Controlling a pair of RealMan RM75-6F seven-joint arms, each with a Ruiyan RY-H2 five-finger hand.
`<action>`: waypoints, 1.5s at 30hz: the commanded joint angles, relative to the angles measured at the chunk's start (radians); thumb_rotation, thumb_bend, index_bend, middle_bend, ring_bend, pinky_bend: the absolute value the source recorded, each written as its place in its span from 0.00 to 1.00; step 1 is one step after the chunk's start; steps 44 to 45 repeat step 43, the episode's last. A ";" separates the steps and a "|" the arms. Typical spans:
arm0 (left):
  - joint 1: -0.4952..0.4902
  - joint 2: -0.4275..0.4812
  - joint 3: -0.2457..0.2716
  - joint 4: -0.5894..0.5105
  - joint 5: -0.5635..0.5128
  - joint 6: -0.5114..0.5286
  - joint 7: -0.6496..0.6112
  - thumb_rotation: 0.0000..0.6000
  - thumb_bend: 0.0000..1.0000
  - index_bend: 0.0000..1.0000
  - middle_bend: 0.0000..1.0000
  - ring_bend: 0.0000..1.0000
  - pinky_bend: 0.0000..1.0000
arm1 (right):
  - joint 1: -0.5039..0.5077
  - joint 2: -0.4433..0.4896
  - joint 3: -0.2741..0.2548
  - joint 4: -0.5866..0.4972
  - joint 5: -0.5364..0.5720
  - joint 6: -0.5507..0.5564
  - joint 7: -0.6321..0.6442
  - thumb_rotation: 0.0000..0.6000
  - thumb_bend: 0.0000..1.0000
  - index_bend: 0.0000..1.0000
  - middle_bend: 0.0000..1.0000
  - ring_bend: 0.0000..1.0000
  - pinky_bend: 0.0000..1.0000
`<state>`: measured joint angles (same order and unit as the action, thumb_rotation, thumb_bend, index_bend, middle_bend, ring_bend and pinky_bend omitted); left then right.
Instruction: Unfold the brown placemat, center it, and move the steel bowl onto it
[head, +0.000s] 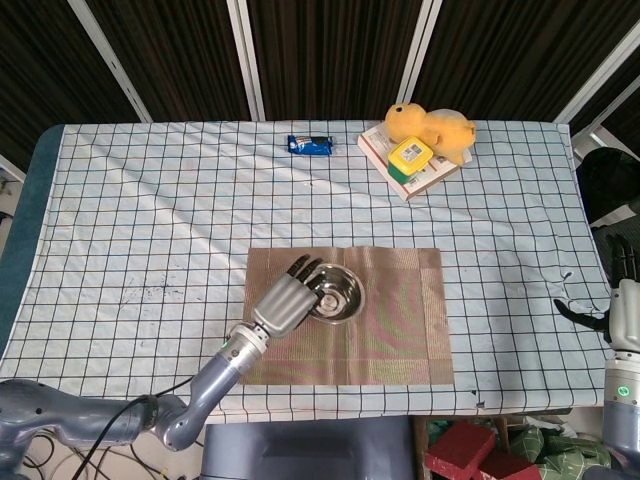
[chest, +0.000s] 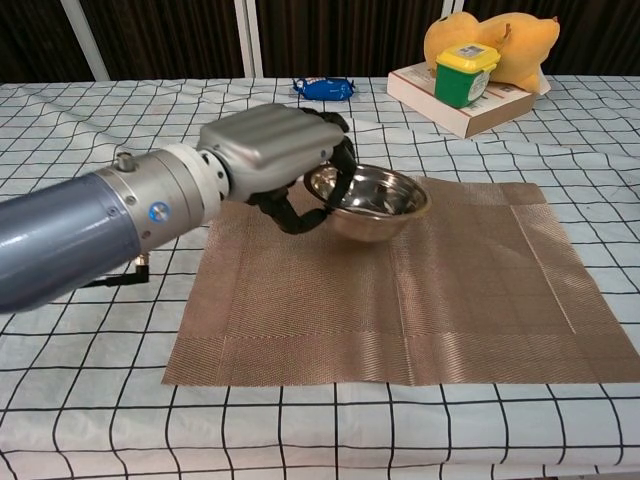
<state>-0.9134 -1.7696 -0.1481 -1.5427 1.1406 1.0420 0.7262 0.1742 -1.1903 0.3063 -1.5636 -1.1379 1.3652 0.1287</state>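
The steel bowl (head: 335, 291) sits over the middle of the brown placemat (head: 400, 330), which lies flat and unfolded on the checked tablecloth (head: 150, 220). The left hand (head: 290, 300) grips the bowl by its near-left rim, fingers curled over the edge and into the bowl. In the chest view the bowl (chest: 368, 202) looks tilted, and whether its base touches the placemat (chest: 480, 290) cannot be told; the left hand (chest: 270, 155) hides its left side there.

The right hand (head: 622, 310) shows only in the head view, at the right frame edge beyond the table, partly cut off; its fingers cannot be made out.

At the far edge lie a blue packet (head: 309, 145), and a yellow plush toy (head: 432, 125) beside a green, yellow-lidded container (head: 410, 156) on a book (head: 432, 176).
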 joint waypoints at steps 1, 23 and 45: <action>-0.013 -0.044 0.015 0.041 0.016 -0.018 -0.007 1.00 0.45 0.65 0.27 0.05 0.10 | 0.000 0.000 0.000 0.000 0.000 -0.002 0.000 1.00 0.05 0.00 0.00 0.00 0.16; 0.135 0.121 0.041 -0.156 0.004 0.187 0.043 1.00 0.03 0.11 0.09 0.00 0.01 | 0.000 -0.003 -0.012 0.005 -0.017 0.010 -0.026 1.00 0.05 0.00 0.00 0.00 0.16; 0.569 0.624 0.201 -0.243 0.087 0.517 -0.350 1.00 0.02 0.02 0.01 0.00 0.00 | 0.010 -0.038 -0.061 0.047 -0.095 0.050 -0.147 1.00 0.03 0.00 0.00 0.00 0.16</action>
